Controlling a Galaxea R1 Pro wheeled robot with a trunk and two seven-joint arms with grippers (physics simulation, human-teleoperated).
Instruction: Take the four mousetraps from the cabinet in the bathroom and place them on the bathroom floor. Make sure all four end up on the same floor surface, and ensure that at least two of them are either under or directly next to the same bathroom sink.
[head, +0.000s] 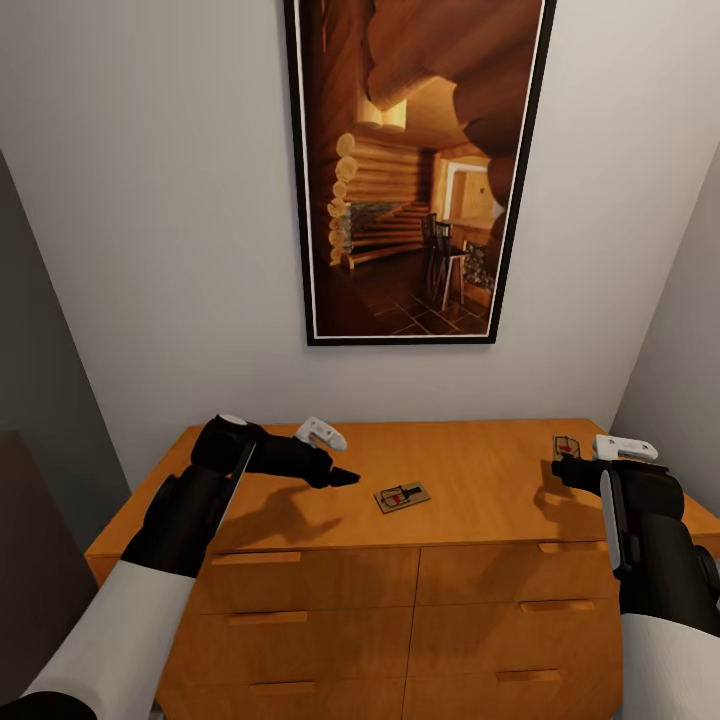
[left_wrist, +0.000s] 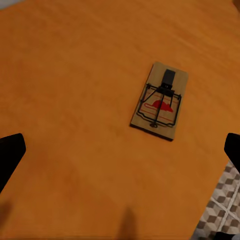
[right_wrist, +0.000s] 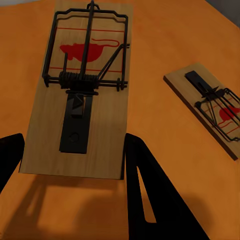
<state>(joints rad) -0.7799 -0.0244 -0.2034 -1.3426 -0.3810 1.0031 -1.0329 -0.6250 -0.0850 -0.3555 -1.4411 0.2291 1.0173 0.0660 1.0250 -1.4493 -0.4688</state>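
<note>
— While the right gripper (right_wrist: 75, 145) has its fingers closed on one mousetrap (right_wrist: 82, 90), what does the left gripper (head: 340, 477) do?
— It is open above the cabinet (head: 480, 480), near another trap (head: 402, 496). No trap is on the floor yet.

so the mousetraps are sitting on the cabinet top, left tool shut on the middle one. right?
Not quite. Apart from the one the right tool holds, the mousetraps are on the cabinet top, but the left tool is open and holds nothing: in the left wrist view its fingertips stand wide apart, with the middle mousetrap lying untouched on the wood beyond them. The head view shows that tool short of the trap too.
</note>
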